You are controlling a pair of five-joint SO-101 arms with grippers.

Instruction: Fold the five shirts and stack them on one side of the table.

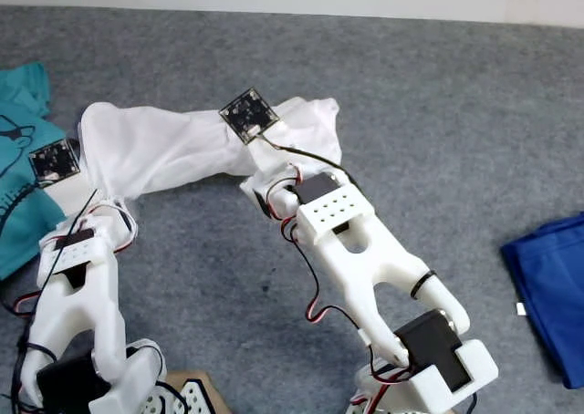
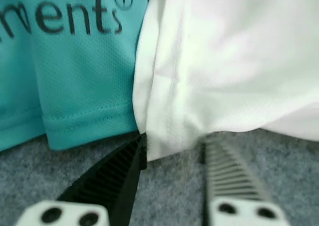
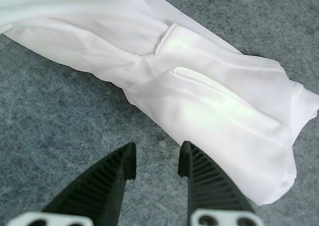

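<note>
On tabletop (image 1: 438, 113) centre: white shirt (image 1: 182, 145) rumpled, unfolded | teal shirt (image 1: 18, 159), blue shirt (image 1: 557, 286) apart, unstacked | left gripper (image 2: 172, 146), right gripper (image 3: 157, 161) parted, holding nothing

teal shirt (image 1: 16, 195) cut off by high view's left edge, blue shirt (image 1: 552, 291) by right edge. white shirt (image 1: 164, 150) partly hidden under my right arm (image 1: 347, 222). left wrist closeup: white cloth blurry.

The grey, carpet-like table (image 1: 456, 95) carries a crumpled white shirt (image 1: 164, 150), touching a teal shirt (image 1: 18, 204) at the left edge. A blue shirt (image 1: 552, 286) lies well apart, right.
</note>
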